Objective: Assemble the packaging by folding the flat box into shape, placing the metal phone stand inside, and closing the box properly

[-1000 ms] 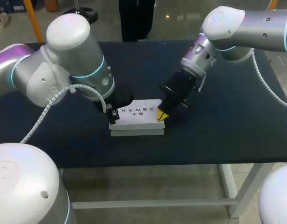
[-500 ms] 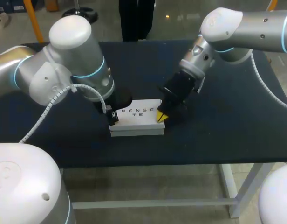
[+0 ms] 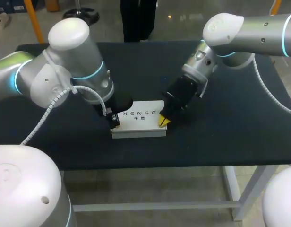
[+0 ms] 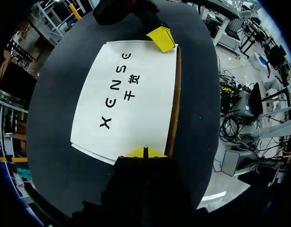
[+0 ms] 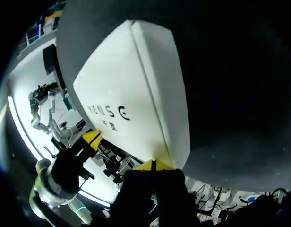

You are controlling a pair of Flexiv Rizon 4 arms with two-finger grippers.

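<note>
Just below the middle of the head view, the white box [image 3: 138,124] lies flat on the dark table [image 3: 221,137] with its printed lid up. The lid hides whatever is inside. In the left wrist view a thin brown edge [image 4: 175,94] runs along one long side of the box.

The left gripper [image 3: 114,121] sits at the box's left end, mostly hidden under its own arm in the head view. Its wrist view shows the two yellow tips pressed together with nothing between them, at the near edge of the lid. The right gripper [image 3: 164,120] comes in from the upper right and meets the box's right end. Its tips are likewise closed against each other and empty, touching the lid near that end's front corner. The box lies between the two grippers, held by neither.
</note>
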